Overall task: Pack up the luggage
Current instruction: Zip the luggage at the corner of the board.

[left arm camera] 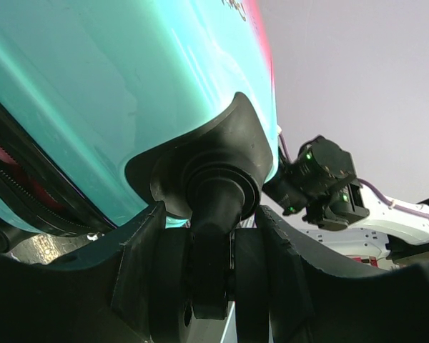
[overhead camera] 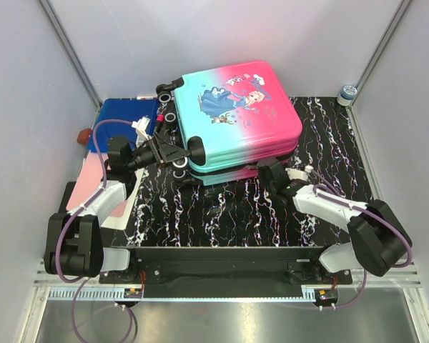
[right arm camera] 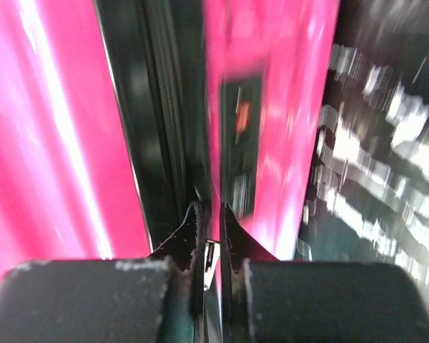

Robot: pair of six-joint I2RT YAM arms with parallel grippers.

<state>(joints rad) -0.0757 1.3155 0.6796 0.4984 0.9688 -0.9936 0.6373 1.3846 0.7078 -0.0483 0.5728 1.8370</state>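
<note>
The luggage (overhead camera: pixel 239 114) lies shut and flat at the back of the black marbled mat (overhead camera: pixel 222 214), teal on the left and pink on the right, its cartoon print facing up. My left gripper (overhead camera: pixel 174 154) is at its near-left corner. In the left wrist view the gripper (left arm camera: pixel 211 214) has its jaws closed on either side of the black twin wheel (left arm camera: pixel 173 279) under the teal shell (left arm camera: pixel 93 86). My right gripper (overhead camera: pixel 269 170) is at the near edge. In the right wrist view it (right arm camera: pixel 209 214) is shut on a small silver zipper pull (right arm camera: pixel 210 254) at the dark zipper seam in the pink shell (right arm camera: pixel 50 143).
A flat blue folder (overhead camera: pixel 121 118) lies left of the luggage, with a pink sheet (overhead camera: pixel 93 182) nearer me and a small reddish object (overhead camera: pixel 84 136) by the left wall. A small jar (overhead camera: pixel 348 93) stands at the back right. Grey walls close in both sides and the back.
</note>
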